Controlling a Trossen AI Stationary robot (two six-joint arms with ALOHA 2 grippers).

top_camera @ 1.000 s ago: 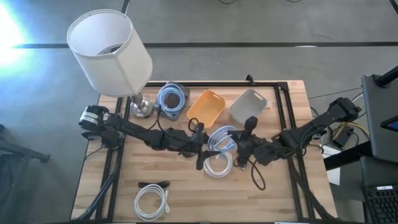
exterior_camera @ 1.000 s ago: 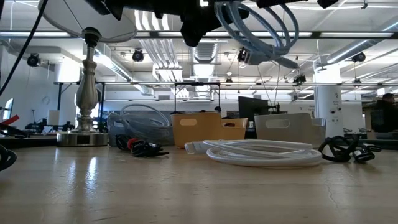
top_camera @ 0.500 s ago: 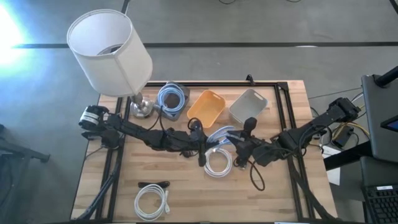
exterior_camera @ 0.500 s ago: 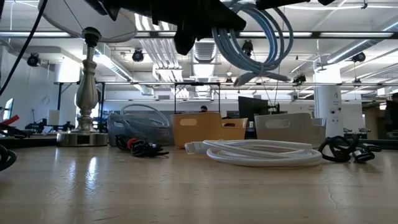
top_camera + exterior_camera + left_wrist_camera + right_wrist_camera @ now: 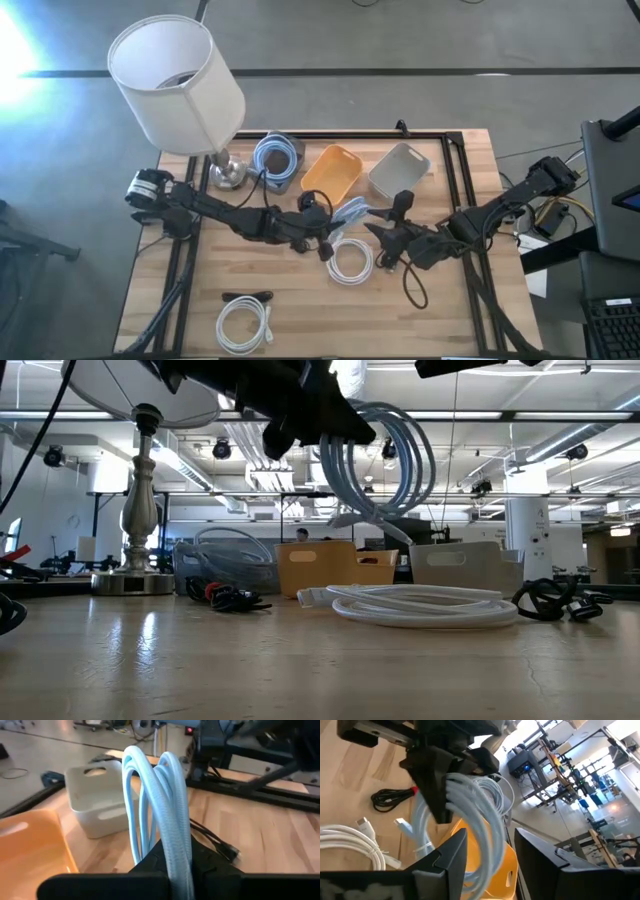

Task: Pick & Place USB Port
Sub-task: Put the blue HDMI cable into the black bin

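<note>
The left gripper (image 5: pixel 322 222) sits above the middle of the tabletop (image 5: pixel 300 315), its fingers clamped tight on a coil of light blue cable (image 5: pixel 348 213). In the low view the coil (image 5: pixel 378 460) hangs well clear of the wood, loops drooping below the dark fingers (image 5: pixel 318 412); the left wrist view shows the loops (image 5: pixel 162 810) rising upright out of the closed jaws. The right gripper (image 5: pixel 385 232) is just beside it, toward the right edge, with its fingers spread apart and nothing between them; in its own wrist view the two dark fingers (image 5: pixel 452 852) stand apart with the blue coil (image 5: pixel 475 802) beyond them, gripped by the other arm.

The cable's plug ends are hard to make out among the loops, and in the low view both arms are cut off at the top edge.

The tabletop is pale butcher-block wood in a black frame. A lamp (image 5: pixel 180 85) with a wide white shade stands at the far left corner. Along the far edge sit three bins: a grey one (image 5: pixel 276 160) holding another blue coil, an orange one (image 5: pixel 332 170), and a light grey one (image 5: pixel 400 168). A white cable coil (image 5: pixel 350 262) lies flat near the middle, under the grippers. A slightly larger white coil (image 5: pixel 244 324) lies by the near edge, with a small black bundle (image 5: pixel 246 296) just beside it, and a black cable (image 5: pixel 412 285) trails below the right gripper. Behind the table the low view shows a large workshop hall with ceiling strip lights, desks and monitors.
</note>
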